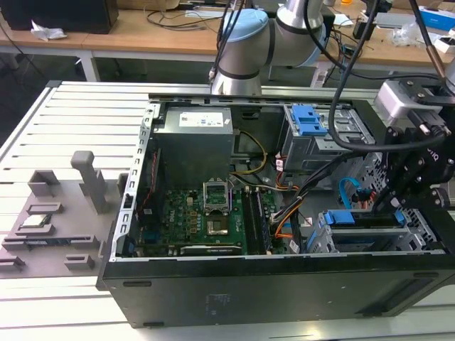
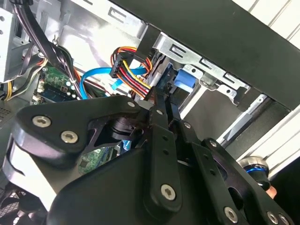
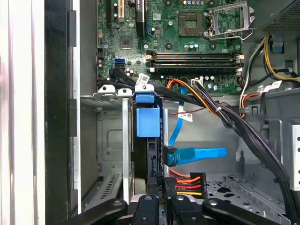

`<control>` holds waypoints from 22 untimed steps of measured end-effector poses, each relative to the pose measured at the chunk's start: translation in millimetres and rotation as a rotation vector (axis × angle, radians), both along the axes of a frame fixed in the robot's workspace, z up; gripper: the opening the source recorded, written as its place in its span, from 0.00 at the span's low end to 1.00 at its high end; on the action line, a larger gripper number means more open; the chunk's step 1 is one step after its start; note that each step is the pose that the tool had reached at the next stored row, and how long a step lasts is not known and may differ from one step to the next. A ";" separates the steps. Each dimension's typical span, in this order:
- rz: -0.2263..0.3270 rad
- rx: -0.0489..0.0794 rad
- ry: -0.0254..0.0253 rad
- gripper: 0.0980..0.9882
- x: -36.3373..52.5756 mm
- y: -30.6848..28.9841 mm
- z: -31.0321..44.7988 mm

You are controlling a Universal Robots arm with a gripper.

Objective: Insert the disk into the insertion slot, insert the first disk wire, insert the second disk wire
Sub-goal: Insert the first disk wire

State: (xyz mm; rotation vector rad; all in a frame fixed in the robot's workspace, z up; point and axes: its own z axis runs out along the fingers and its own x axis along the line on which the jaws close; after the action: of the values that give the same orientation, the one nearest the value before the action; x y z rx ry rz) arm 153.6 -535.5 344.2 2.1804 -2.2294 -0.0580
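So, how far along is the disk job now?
Done: the disk sits in the insertion slot, and the blue wire looks plugged into it. In hand: the end effector is at the red-orange-yellow wire, by the disk's edge. Left: I cannot tell whether that plug is seated.

Seated edge-on in the boxy perforated silver metal drive cage (image 3: pixel 110 140), the silver-grey hard drive in its bright blue plastic carrier (image 3: pixel 148 123) has its label face hidden in the first wrist view. The black computer case (image 1: pixel 284 291) is cut off by the exterior view's right edge.
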 end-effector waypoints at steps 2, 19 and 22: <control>0.000 0.000 0.0000 0.07 0.1 0.0 -0.7; 0.000 0.003 -0.0001 0.07 0.5 -4.2 -2.3; 0.000 0.003 -0.0001 0.07 0.5 -4.4 -2.6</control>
State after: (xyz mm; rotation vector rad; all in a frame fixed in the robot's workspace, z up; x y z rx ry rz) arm 154.1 -539.9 341.6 2.1821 -2.2310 -0.0617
